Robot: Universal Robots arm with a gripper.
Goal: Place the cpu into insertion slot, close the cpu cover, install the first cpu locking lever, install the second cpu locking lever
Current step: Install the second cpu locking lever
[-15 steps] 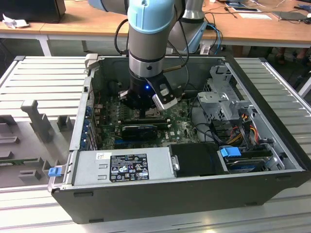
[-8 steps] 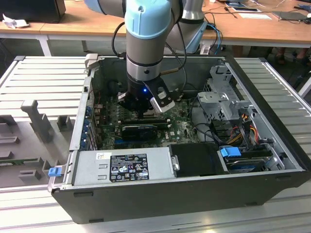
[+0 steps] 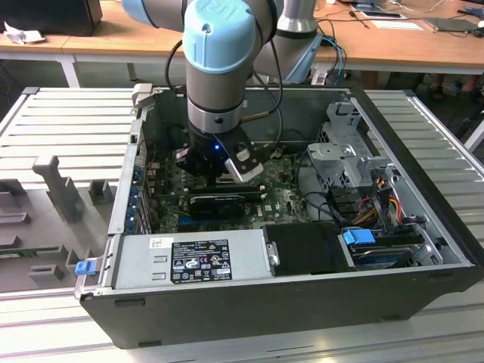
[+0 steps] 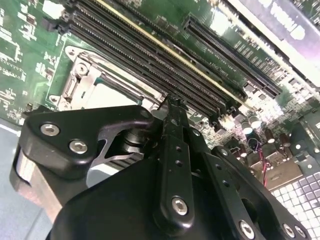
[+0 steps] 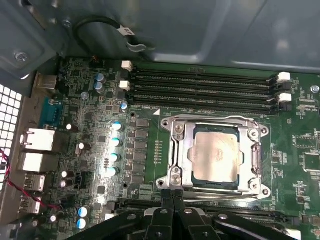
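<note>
The cpu (image 5: 215,155), a pale metallic square, lies flat in the insertion slot (image 5: 260,160) on the green motherboard. The cpu cover (image 5: 186,150), a metal frame with a square window, lies down around the chip. A thin metal locking lever (image 5: 225,196) runs along the socket edge nearest my fingers, and another (image 5: 215,119) along the opposite edge. My gripper (image 5: 173,192) is shut, its tips pressed together right at the socket's corner. Nothing is pinched between them. In the second wrist view the gripper (image 4: 170,102) points down beside the socket (image 4: 85,82). In the exterior view the gripper (image 3: 208,170) reaches deep into the case.
Long black memory slots (image 5: 200,87) run beside the socket. A black graphics card (image 3: 219,203) lies close to the gripper. The power supply (image 3: 189,257), a drive cage (image 3: 348,159) with cables and the case walls (image 3: 125,197) hem the arm in.
</note>
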